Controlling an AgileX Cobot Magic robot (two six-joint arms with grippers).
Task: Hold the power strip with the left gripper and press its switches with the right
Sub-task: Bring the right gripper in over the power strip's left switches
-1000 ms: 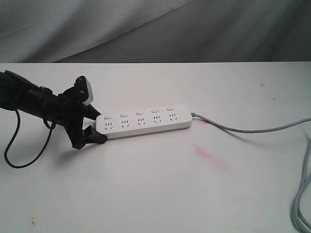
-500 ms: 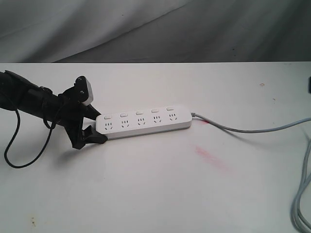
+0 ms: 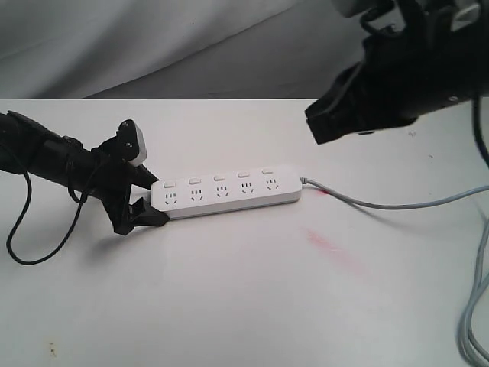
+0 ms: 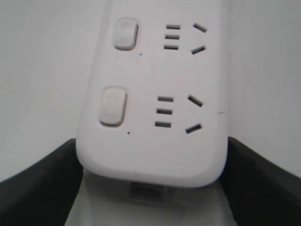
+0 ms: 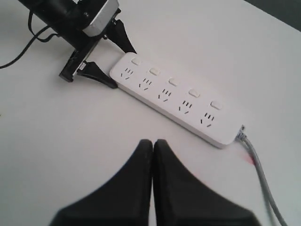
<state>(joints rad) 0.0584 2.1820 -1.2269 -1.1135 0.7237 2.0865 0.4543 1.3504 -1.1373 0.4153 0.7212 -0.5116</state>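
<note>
Now my right gripper (image 3: 325,126) has swung in at 2 o'clock of the strip (image 3: 229,191), fingers pressed together; my left gripper (image 3: 147,197) pinches its 9 o'clock end

Black jaws, slim arm (image 3: 42,151), looping cable (image 3: 8,243)

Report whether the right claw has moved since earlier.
Yes. The right claw was absent from the exterior view a second ago; now it hangs at the upper right, above the cord end of the power strip.
</note>
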